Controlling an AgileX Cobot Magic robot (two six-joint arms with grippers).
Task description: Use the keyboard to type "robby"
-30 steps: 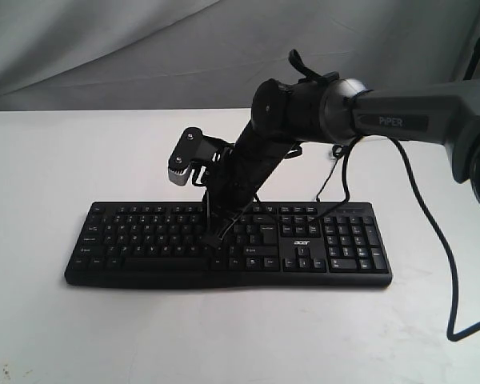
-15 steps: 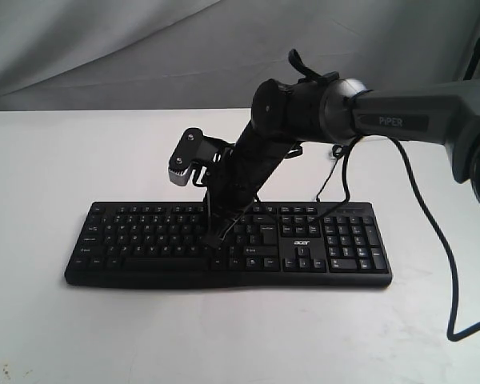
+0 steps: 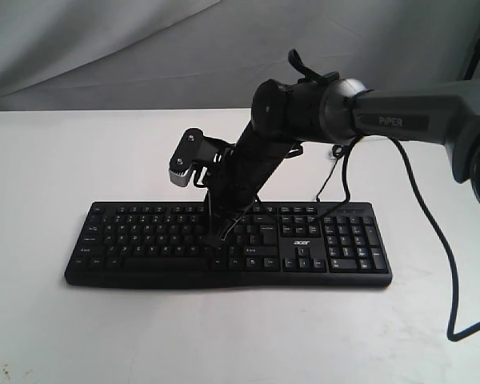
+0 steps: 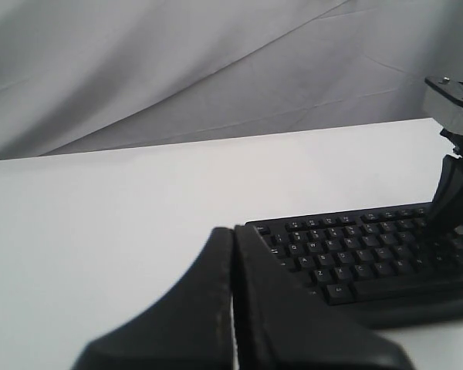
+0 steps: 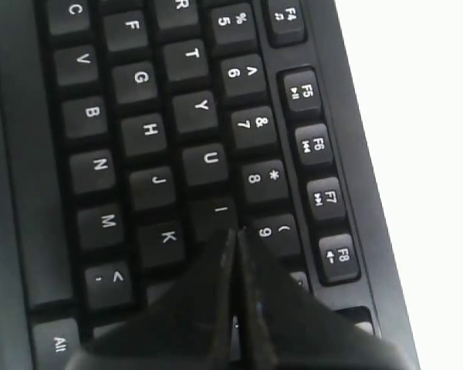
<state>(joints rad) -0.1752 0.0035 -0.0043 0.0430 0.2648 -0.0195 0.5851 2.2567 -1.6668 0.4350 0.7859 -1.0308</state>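
Note:
The black keyboard (image 3: 336, 240) lies across the white table, with its acer logo to the right of the middle. My right gripper (image 3: 213, 238) reaches over from the right and is shut, pointing down onto the letter keys at mid keyboard. In the right wrist view its tip (image 5: 233, 233) lies between the I key (image 5: 218, 212) and the 9 key (image 5: 272, 231), and the fingers hide the keys beneath them. My left gripper (image 4: 233, 230) is shut on nothing, held up beside the keyboard's (image 4: 355, 254) left end, and does not show in the exterior view.
A thick black cable (image 3: 442, 240) hangs from the right arm and loops onto the table at the right. A thin cable (image 3: 336, 172) runs behind the keyboard. A grey cloth (image 3: 104, 48) backs the white table (image 3: 56, 160).

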